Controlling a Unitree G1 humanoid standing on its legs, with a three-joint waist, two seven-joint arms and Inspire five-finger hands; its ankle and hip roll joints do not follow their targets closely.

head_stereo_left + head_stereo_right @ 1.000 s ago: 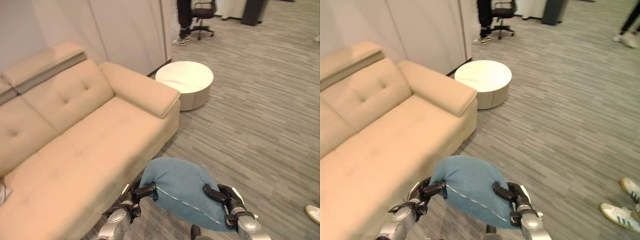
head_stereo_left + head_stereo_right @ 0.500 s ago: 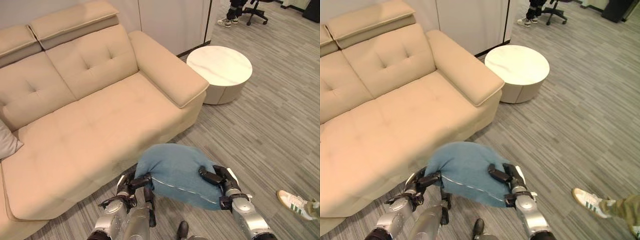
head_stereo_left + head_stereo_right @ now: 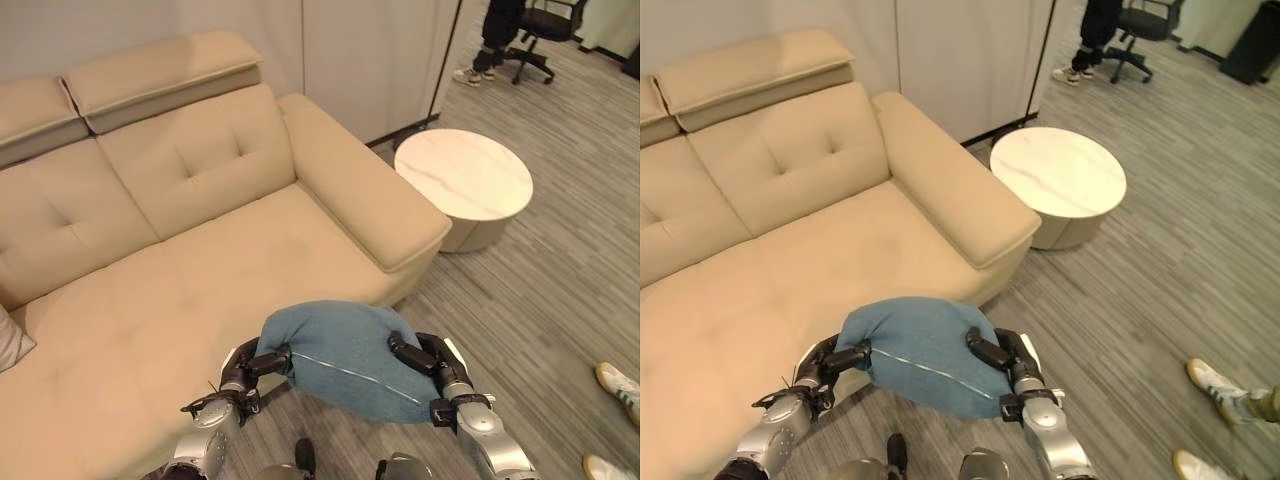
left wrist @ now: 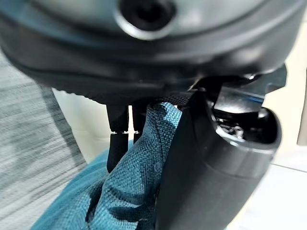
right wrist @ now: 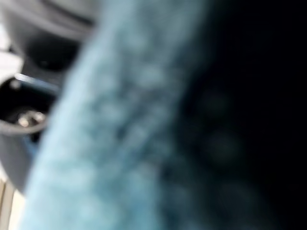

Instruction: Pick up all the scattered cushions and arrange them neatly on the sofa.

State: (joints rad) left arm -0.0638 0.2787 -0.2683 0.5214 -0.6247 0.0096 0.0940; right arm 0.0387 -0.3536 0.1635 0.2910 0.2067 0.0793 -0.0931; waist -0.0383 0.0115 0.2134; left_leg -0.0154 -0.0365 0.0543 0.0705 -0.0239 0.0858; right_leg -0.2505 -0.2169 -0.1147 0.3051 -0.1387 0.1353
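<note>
A beige sofa (image 3: 180,260) takes up the left of the head views, its tufted backrest along the wall and its right armrest (image 3: 365,205) running toward the floor (image 3: 560,290). At the sofa's far left edge the corner of a grey cushion (image 3: 12,338) lies on the seat. Past the armrest a round white side table (image 3: 463,180) stands on the grey striped floor. At the far end of the room a person's legs (image 3: 495,35) stand beside a black office chair (image 3: 540,30); nearer, at the right edge, another person's white shoes (image 3: 620,385) rest on the floor.

In front of the sofa's front edge, a blue cushion (image 3: 345,355) is held in the air between both arms, above the floor and just short of the seat. Its long axis runs left to right, at a clear angle to the sofa's front edge, with its right end hanging a little lower; a seam crosses its near face.

The left robot hand (image 3: 252,366) has its fingers curled over the cushion's left end, and the left wrist view shows its thumb (image 4: 201,158) and fingers (image 4: 116,139) pinching the blue cloth. The right robot hand (image 3: 432,364) clamps the right end, dark fingers hooked over the top edge.
</note>
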